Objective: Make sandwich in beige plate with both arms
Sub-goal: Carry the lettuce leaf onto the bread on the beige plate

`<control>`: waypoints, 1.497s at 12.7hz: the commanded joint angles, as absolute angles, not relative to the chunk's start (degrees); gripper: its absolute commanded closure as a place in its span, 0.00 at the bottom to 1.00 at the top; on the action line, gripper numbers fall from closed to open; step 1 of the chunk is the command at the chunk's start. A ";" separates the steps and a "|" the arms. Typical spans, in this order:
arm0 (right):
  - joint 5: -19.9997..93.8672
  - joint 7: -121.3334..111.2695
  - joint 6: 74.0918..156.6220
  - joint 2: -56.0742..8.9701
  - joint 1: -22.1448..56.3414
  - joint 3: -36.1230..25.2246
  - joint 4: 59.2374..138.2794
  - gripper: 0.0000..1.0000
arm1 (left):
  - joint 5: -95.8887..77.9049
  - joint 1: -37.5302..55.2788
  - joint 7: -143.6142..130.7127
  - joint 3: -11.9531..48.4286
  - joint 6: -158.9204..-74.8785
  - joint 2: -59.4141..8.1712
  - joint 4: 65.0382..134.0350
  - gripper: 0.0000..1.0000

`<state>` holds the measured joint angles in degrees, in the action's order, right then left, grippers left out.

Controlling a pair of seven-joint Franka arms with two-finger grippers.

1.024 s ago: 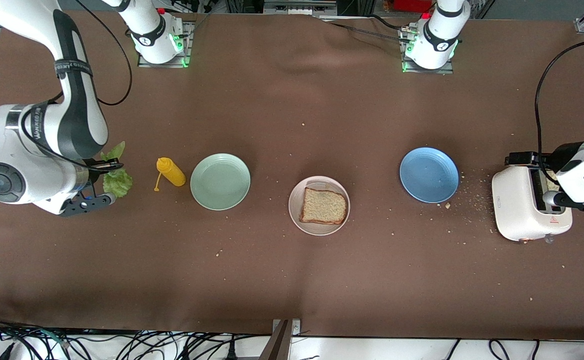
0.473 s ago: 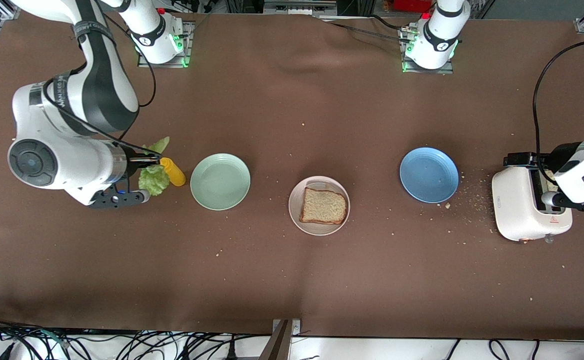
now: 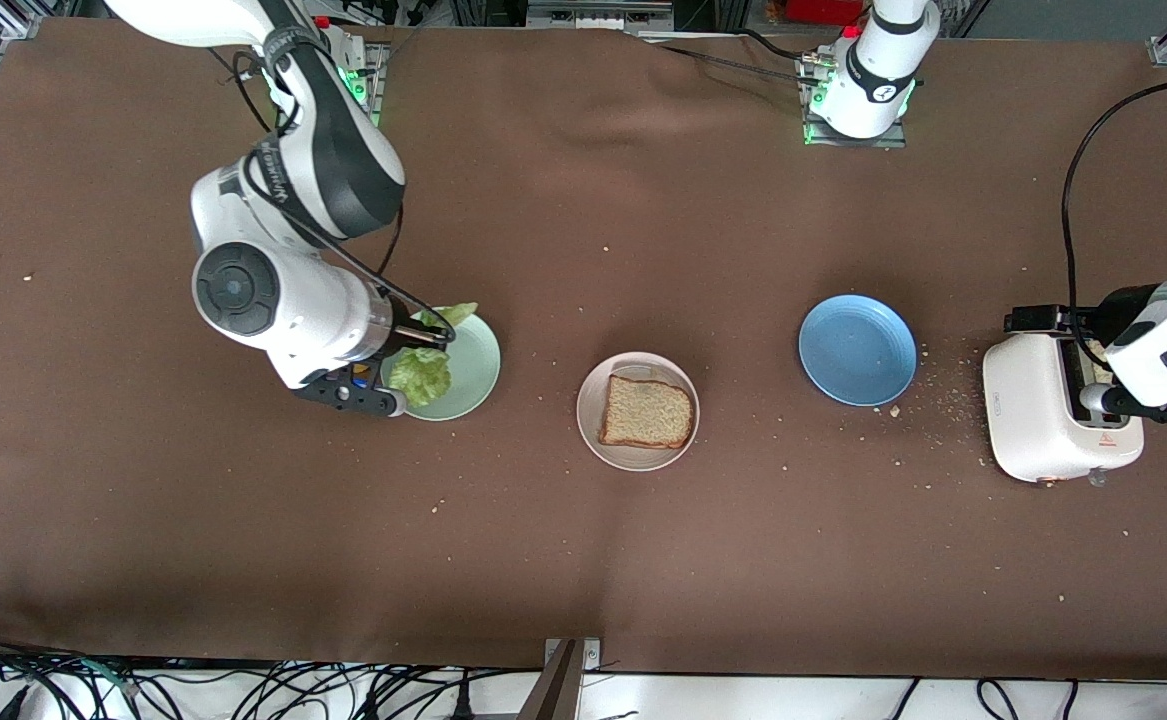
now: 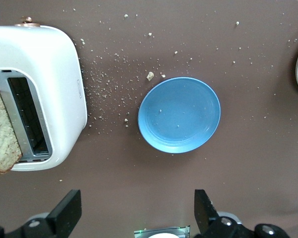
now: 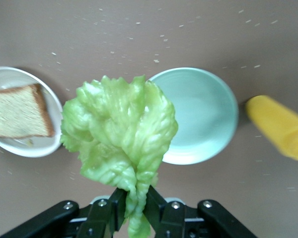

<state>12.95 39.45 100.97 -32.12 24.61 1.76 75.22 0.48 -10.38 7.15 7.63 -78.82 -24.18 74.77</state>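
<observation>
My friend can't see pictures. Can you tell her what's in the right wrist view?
The right end effector pinches a ruffled green lettuce leaf by its stem, dangling it above the brown table. Below it sit an empty round mint green plate, a yellow squeeze bottle lying down, and a round beige plate holding one slice of brown bread.

The light was bright and even from above, with only soft shadows under the plates, while the yellow bottle [image 5: 279, 127] looked blurry and the lettuce [image 5: 120, 144] looked a bit washed out
</observation>
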 commanded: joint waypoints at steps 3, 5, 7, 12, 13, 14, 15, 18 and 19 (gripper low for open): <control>15.99 58.32 119.14 -39.36 32.24 1.76 73.48 1.00 | 2.64 -10.20 6.59 7.91 -79.19 -23.47 75.32 0.00; 16.52 61.25 127.23 -42.70 35.32 1.76 73.48 1.00 | 2.64 -10.20 6.59 7.91 -79.19 -23.47 75.32 0.00; 17.75 65.89 135.56 -45.86 36.74 1.84 73.39 1.00 | 2.72 -10.20 6.59 7.91 -79.19 -23.47 75.41 0.00; 18.02 73.21 153.53 -51.85 38.14 5.36 73.39 1.00 | 2.72 -10.11 6.59 8.00 -79.19 -23.47 75.41 0.00; 18.02 73.39 153.63 -52.12 38.32 5.36 73.39 1.00 | 2.72 -10.11 6.59 8.00 -79.19 -23.47 75.41 0.00; 18.02 73.48 153.63 -52.47 38.32 5.45 73.39 0.85 | 2.72 -10.11 6.50 8.00 -79.19 -23.47 75.41 0.00; 18.02 74.00 153.63 -52.56 38.49 5.54 73.39 0.45 | 2.72 -10.02 6.50 8.09 -79.19 -23.47 75.41 0.00; 17.93 74.79 153.72 -52.56 39.29 5.45 73.48 0.00 | 2.72 -10.02 6.50 8.09 -79.19 -23.47 75.41 0.00; 18.02 74.79 153.72 -52.56 39.29 5.45 73.48 0.00 | 2.72 -10.02 6.50 8.09 -79.19 -23.47 75.41 0.00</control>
<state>17.06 74.30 153.14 -51.56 39.08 5.23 75.11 0.48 -10.22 7.13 7.68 -78.84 -24.18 74.77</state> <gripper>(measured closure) 0.485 0.000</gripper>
